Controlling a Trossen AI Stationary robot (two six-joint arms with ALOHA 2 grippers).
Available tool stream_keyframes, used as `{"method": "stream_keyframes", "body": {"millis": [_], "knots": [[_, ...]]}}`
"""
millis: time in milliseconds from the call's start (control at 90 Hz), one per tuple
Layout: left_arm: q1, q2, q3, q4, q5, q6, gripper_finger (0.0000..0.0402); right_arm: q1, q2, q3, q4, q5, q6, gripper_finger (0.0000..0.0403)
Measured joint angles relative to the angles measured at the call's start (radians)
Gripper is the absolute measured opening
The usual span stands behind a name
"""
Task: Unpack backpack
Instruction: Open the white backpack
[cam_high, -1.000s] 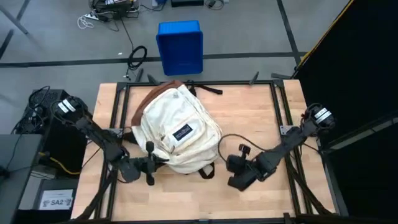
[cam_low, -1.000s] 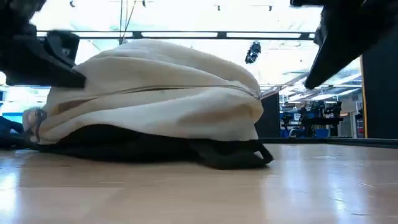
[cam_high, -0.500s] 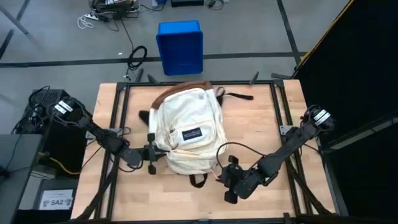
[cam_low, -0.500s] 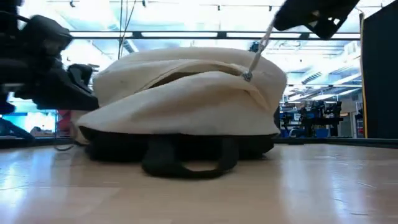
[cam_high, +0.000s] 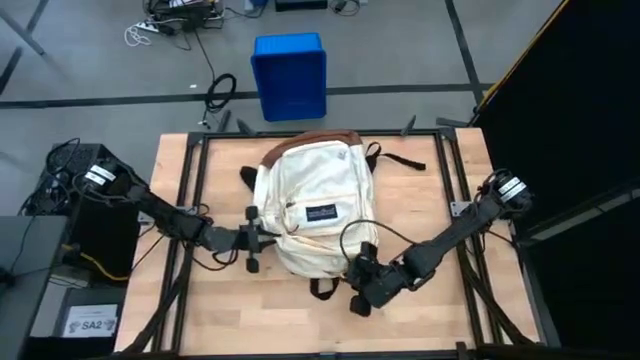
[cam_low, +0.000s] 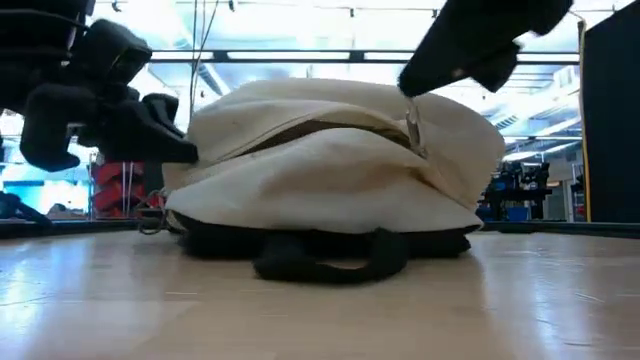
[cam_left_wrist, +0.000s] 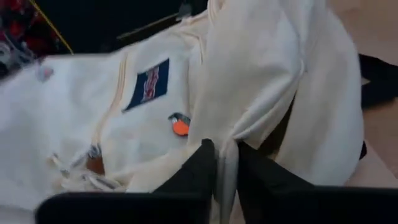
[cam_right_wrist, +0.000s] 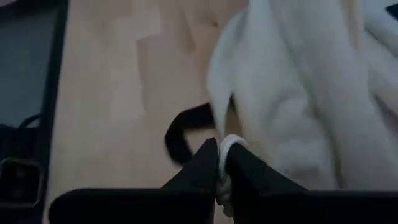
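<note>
Backpack (cam_high: 315, 215): cream-white, lying flat at the middle of the wooden table (cam_high: 420, 190), brown base toward the far edge, logo patch (cam_high: 322, 212) facing up. From the low view it bulges as a rounded mound, with a zip seam running across the front.
Carry loop (cam_low: 335, 262): dark strap loop at the pack's near end, resting on the tabletop.
Shoulder strap (cam_high: 400, 160): dark, trailing out to the right near the brown base.
Left gripper (cam_high: 258, 240): at the pack's left side, about mid-length. In the left wrist view its fingers (cam_left_wrist: 196, 165) are pinched narrow on a fold of cream fabric.
Right gripper (cam_high: 362, 290): at the pack's near right corner, at about the height of the pack's top. In the right wrist view its fingers (cam_right_wrist: 202, 165) are closed narrow on a thin whitish cord or pull loop (cam_right_wrist: 229, 149) coming off the pack.
Orange dot (cam_left_wrist: 180, 127): small orange mark on the pack's front, below the patch, seen from the left wrist only.
Blue bin (cam_high: 289, 74): on the floor beyond the far edge of the table.
</note>
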Motion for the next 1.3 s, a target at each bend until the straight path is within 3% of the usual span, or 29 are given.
{"method": "stream_keyframes", "body": {"millis": [156,400,567,744,867,1011,1211,1300], "knots": [[-0.005,-0.009,0.036,-0.033,-0.022,0.05,0.0131,-0.025,0.0,0.0,-0.016,-0.005,-0.003,0.0],[-0.047,-0.08,0.148,-0.249,-0.174,0.113,0.0223,-0.035,0.0,0.0,-0.025,-0.008,-0.004,0.0],[-0.104,-0.111,0.271,-0.395,-0.181,0.111,0.0256,-0.037,0.0,0.0,-0.025,-0.008,-0.004,0.0],[-0.198,-0.085,0.387,-0.465,-0.181,0.139,0.0262,-0.046,0.0,0.0,-0.025,-0.008,0.001,0.0],[-0.238,0.02,0.459,-0.459,-0.181,0.15,0.0262,-0.057,0.0,0.0,-0.025,-0.008,0.001,0.0],[-0.243,0.239,0.566,-0.441,-0.19,0.164,0.0262,-0.074,0.0,0.0,-0.021,-0.007,0.0,0.0],[-0.231,0.502,0.787,-0.492,-0.417,0.25,0.0262,-0.086,0.0,0.0,-0.02,-0.021,-0.001,0.0],[-0.209,0.578,0.877,-0.555,-0.452,0.262,0.0262,-0.088,0.0,0.0,-0.02,-0.028,-0.002,0.0]]}}
